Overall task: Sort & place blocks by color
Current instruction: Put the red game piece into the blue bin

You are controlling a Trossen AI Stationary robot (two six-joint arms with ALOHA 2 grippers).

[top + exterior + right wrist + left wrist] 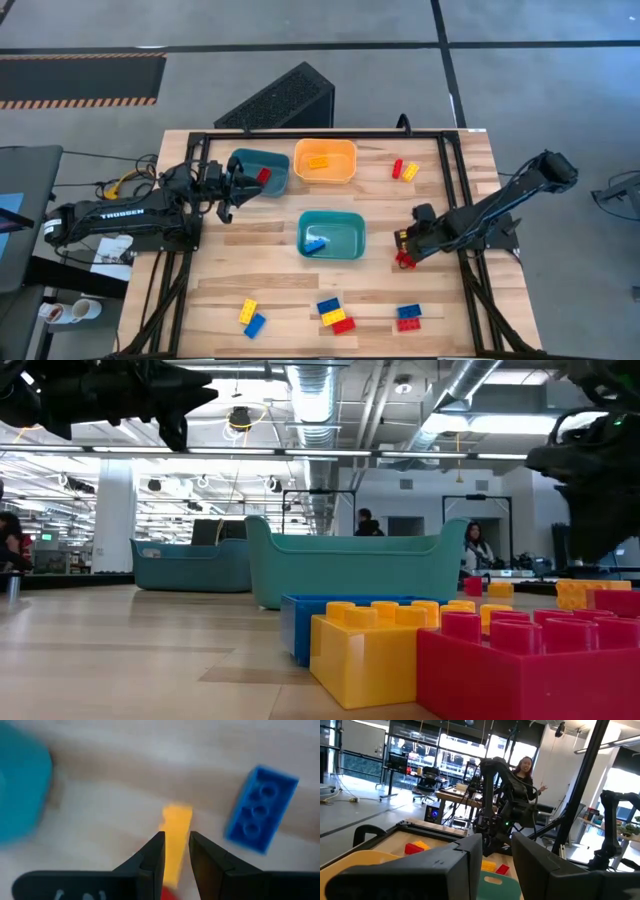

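While the left pincer (232, 190) hangs at nine o'clock on the desk (270, 290), its fingers (445, 870) parted and grasping nothing, it sits at the near rim of the dark teal tray (262, 170), which holds a red block (264, 176). At twelve o'clock the orange tray (325, 160) carries an orange-yellow block (318, 163). At the desk's centre the lighter teal tray (332, 235) holds a blue block (316, 244). Along the six o'clock edge lie a yellow and blue pair (251, 318), then a blue, yellow and red cluster (335, 315), then a blue and red pair (408, 318). Toward one o'clock a red block and a yellow block (405, 170) lie side by side. At three o'clock the right pincer (405, 250) is down near the desk, its fingers (155, 855) nearly closed with only a narrow gap; a red block (404, 261) sits at its tip, but whether it is gripped I cannot tell. In the right wrist view a yellow block (176, 832) shows between the fingers and a blue block (260, 810) lies just beside
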